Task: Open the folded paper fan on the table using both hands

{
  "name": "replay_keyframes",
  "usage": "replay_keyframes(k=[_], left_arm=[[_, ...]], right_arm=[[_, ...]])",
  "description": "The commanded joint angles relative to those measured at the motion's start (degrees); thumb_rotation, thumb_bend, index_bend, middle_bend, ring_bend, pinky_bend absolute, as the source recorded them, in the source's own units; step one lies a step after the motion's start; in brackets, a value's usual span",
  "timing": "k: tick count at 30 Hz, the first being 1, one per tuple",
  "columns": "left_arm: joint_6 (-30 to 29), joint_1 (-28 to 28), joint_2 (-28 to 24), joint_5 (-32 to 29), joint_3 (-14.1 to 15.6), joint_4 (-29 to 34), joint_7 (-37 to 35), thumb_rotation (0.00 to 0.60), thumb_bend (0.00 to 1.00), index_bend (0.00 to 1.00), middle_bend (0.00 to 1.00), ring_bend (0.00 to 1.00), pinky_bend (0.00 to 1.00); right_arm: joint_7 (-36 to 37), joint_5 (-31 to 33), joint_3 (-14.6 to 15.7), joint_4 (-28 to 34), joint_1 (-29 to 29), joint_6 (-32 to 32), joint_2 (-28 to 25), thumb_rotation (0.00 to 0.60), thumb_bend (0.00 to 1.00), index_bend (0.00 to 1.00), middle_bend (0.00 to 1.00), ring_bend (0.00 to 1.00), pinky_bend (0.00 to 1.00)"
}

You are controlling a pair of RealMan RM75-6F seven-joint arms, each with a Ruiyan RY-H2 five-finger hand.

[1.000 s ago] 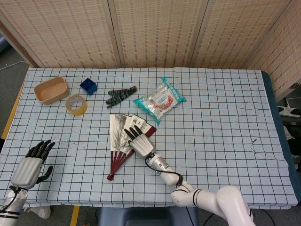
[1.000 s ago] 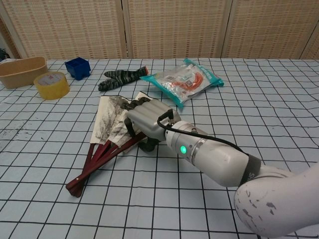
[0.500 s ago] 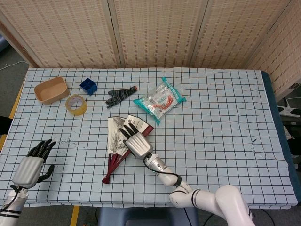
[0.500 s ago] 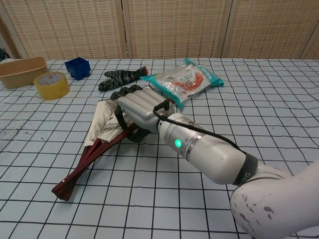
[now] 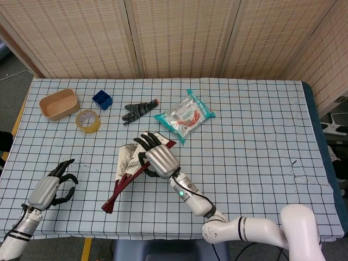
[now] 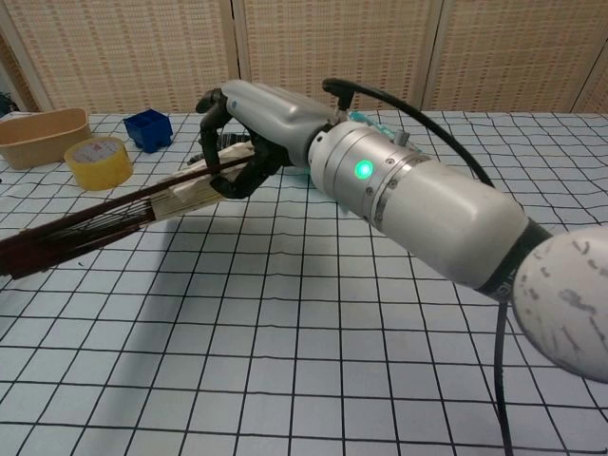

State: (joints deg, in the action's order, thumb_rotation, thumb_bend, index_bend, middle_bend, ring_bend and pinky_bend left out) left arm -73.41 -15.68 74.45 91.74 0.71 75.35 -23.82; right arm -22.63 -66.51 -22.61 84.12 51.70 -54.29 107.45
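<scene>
The right hand (image 5: 154,158) grips the paper fan (image 5: 126,173), its dark fingers (image 6: 233,180) curled under and around the ribs near the paper end, with the pale back of the hand on top. In the chest view the fan is lifted clear of the table (image 5: 261,136) and runs out sideways from the hand, its dark red ribs bunched close and the paper leaves only partly spread; the pivot end reaches the picture's left edge. In the head view the fan slants from the hand down toward the near-left, over the checked cloth. The left hand (image 5: 50,187) is well apart from the fan, toward the table's near-left corner, holding nothing, its black fingers curved loosely inward with gaps between them; whether it touches the cloth cannot be told. Beyond the fan, toward the screen wall, lie a dark striped glove (image 5: 139,110) and a clear packet with teal edges and red contents (image 5: 184,115), the packet just beyond the right hand. Further left of the fan's far side are a roll of yellow tape (image 5: 88,120), a small blue box (image 5: 102,99) and a tan oval bowl (image 5: 58,104).
</scene>
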Motion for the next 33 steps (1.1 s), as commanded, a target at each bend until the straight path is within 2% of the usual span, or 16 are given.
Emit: replay_keyframes(k=[1, 2, 3, 5, 7, 13, 18, 24, 29, 33], left_arm=[[-0.9, -1.2, 3.7, 3.4, 1.8, -4.6, -8.5, 0.6, 0.48, 0.24, 0.01, 0.0, 0.18], [-1.0, -1.4, 3.9, 4.4, 2.6, -4.4, -10.3, 0.6, 0.47, 0.11, 0.0, 0.0, 0.17], [-1.4, -1.6, 4.4, 5.6, 3.4, -4.3, -12.3, 0.6, 0.47, 0.07, 0.0, 0.0, 0.17], [-2.1, -2.0, 5.7, 7.2, 4.2, -4.6, -13.1, 0.6, 0.44, 0.02, 0.0, 0.0, 0.16], [-2.8, -2.5, 8.1, 7.5, 3.5, -5.2, -12.1, 0.6, 0.44, 0.0, 0.0, 0.0, 0.15], [-2.5, -3.7, 17.0, -0.1, -3.7, -8.8, -7.3, 0.6, 0.44, 0.0, 0.0, 0.0, 0.15], [-3.4, -4.7, 21.5, -3.1, -6.9, -12.3, -4.9, 0.6, 0.43, 0.03, 0.0, 0.0, 0.15], [-3.5, -5.3, 22.3, -3.9, -7.5, -11.3, -9.9, 0.6, 0.43, 0.07, 0.0, 0.0, 0.15], [-2.5, -5.9, 22.8, -5.0, -7.9, -9.4, -12.1, 0.6, 0.43, 0.04, 0.0, 0.0, 0.16], [-2.7, -6.0, 23.0, -6.5, -9.3, -6.0, -14.3, 0.6, 0.43, 0.09, 0.0, 0.0, 0.16]], right_arm=[[-2.0, 4.0, -2.2, 4.4, -0.1, -0.9, -2.3, 0.6, 0.51, 0.75, 0.09, 0.0, 0.0], [-2.2, 4.7, -2.4, 4.9, 0.0, -1.1, -2.4, 0.6, 0.51, 0.75, 0.09, 0.0, 0.0], [-2.3, 5.8, -2.7, 5.6, 0.2, -1.2, -2.5, 0.6, 0.51, 0.75, 0.09, 0.0, 0.0], [-2.4, 7.3, -3.1, 6.3, 0.8, -1.1, -2.6, 0.6, 0.51, 0.75, 0.09, 0.0, 0.0], [-2.6, 8.6, -3.5, 7.0, 1.4, -1.3, -2.5, 0.6, 0.51, 0.75, 0.09, 0.0, 0.0], [-3.8, 11.1, -3.9, 8.1, 3.2, -2.9, -2.0, 0.6, 0.51, 0.75, 0.09, 0.0, 0.0], [-3.9, 11.9, -4.1, 9.0, 4.0, -4.2, -2.1, 0.6, 0.51, 0.75, 0.09, 0.0, 0.0], [-3.2, 12.4, -4.0, 8.6, 5.0, -4.6, -2.2, 0.6, 0.51, 0.75, 0.09, 0.0, 0.0], [-3.3, 13.3, -4.1, 6.2, 6.7, -5.5, 0.0, 0.6, 0.51, 0.75, 0.09, 0.0, 0.0], [-2.7, 13.4, -4.1, 5.3, 7.8, -5.9, 1.5, 0.6, 0.51, 0.75, 0.09, 0.0, 0.0]])
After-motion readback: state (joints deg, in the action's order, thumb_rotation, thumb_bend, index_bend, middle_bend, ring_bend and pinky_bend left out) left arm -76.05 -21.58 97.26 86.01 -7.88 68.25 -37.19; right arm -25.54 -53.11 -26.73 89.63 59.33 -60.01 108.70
